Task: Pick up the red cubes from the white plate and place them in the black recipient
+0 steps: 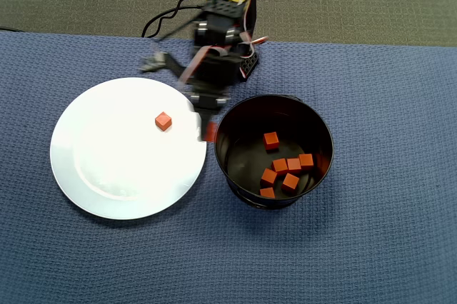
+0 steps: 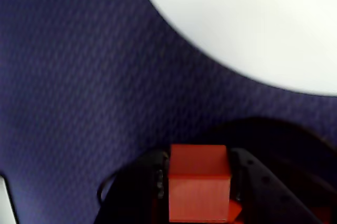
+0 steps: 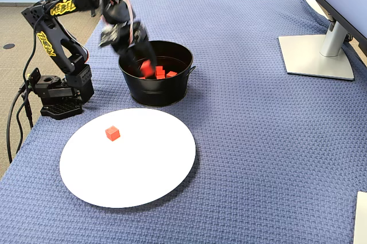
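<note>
Gripping a matte orange-red cube (image 2: 199,182) between closed gripper (image 2: 197,187) jaws, over blue cloth (image 2: 79,103) between plate (image 1: 107,168) and black pot (image 1: 235,183); one cube (image 1: 163,120) on plate, seven in pot.

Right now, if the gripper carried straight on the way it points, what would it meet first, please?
The gripper, shut on a red cube, points downward near the black recipient rim. It would probably meet that near rim or the inside first; depth is unclear.
</note>
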Robot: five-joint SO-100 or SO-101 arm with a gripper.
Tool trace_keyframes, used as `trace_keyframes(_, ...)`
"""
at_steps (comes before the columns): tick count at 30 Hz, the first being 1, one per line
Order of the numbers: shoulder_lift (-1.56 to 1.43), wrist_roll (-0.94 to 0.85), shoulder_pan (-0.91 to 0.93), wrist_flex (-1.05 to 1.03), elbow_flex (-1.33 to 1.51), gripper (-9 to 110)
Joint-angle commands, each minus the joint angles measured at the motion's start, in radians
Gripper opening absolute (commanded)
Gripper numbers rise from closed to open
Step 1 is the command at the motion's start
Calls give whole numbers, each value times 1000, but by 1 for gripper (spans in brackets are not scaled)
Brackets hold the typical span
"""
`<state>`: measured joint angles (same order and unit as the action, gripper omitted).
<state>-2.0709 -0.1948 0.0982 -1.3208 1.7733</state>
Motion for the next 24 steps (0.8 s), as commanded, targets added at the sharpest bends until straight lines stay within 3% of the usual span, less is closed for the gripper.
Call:
trace_keyframes(1,-63,5,-298,-55,-3,41)
trace_keyframes(2,-83,-23,-341,-67,18,46)
trace_keyframes(4,-121,-66,-293,-61,29,45)
trace_keyframes(7,-63,-153,-48,-55,-18,35)
trace_keyframes(12,71,-321,341,57,32,30)
trace_keyframes(18,173,-600,554,183,160,27)
trace_keyframes(22,215,-517,621,178,152,20)
trace_keyframes(24,221,-508,626,120,169,23)
